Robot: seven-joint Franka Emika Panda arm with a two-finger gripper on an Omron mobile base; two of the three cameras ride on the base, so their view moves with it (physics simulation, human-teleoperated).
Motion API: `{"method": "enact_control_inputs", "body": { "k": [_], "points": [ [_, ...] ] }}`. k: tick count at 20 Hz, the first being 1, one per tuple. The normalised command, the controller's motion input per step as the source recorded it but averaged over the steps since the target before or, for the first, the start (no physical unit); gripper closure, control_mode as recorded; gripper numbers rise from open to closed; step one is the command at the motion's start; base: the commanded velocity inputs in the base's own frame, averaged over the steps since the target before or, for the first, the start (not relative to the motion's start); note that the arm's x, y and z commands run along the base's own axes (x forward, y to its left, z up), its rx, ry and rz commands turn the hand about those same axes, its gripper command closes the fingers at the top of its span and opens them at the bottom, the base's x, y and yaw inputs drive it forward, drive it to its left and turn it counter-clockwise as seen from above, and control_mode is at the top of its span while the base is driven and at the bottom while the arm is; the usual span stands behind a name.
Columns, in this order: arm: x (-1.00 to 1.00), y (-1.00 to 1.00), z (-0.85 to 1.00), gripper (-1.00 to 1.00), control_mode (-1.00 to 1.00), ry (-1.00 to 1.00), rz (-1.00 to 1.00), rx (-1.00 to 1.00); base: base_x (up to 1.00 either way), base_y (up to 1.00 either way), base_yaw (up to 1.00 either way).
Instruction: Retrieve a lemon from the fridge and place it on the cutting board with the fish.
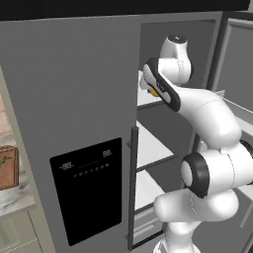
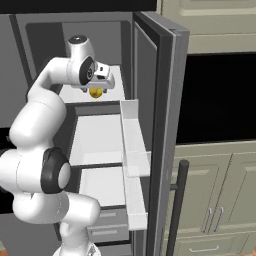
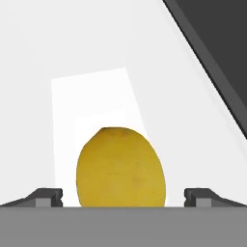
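The yellow lemon (image 3: 120, 166) lies on a white upper shelf (image 3: 72, 48) inside the grey fridge (image 1: 74, 99). My gripper (image 3: 123, 197) is open, one fingertip on each side of the lemon with a gap to both. From the right, the hand (image 2: 101, 75) hovers just above the lemon (image 2: 95, 92). From the left, only a sliver of the lemon (image 1: 155, 92) peeks out beside the forearm. The reddish-brown cutting board (image 1: 7, 168) with the greenish fish (image 1: 4, 160) on it sits on the counter at the far left.
The fridge's right door (image 2: 150, 100) stands open, with clear door bins (image 2: 131, 145) jutting beside the arm. Lower white shelves (image 1: 150, 146) lie under the arm. The left door's dispenser panel (image 1: 89, 190) and bar handle (image 1: 132, 188) face me. Pale green cabinets (image 2: 215, 170) stand to the right.
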Motion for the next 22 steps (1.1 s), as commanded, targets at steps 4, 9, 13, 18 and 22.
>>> {"method": "enact_control_inputs", "body": {
  "k": [4, 9, 13, 18, 22],
  "points": [
    [0.04, 0.0, -0.1, -1.0, -1.0, 0.0, 0.0, 0.0, 0.0, 0.0, 0.0],
    [0.01, 0.0, -0.06, -1.0, -1.0, 0.0, 0.0, 0.0, 0.0, 0.0, 0.0],
    [0.0, 0.0, -0.06, 1.0, -1.0, 0.0, 0.0, 0.0, 0.0, 0.0, 0.0],
    [0.0, 0.0, -0.02, 1.0, -1.0, 0.0, 0.0, 0.0, 0.0, 0.0, 0.0],
    [0.0, 0.0, 0.0, 1.0, -1.0, 0.0, 0.0, 0.0, 0.0, 0.0, 0.0]
  ]
}}
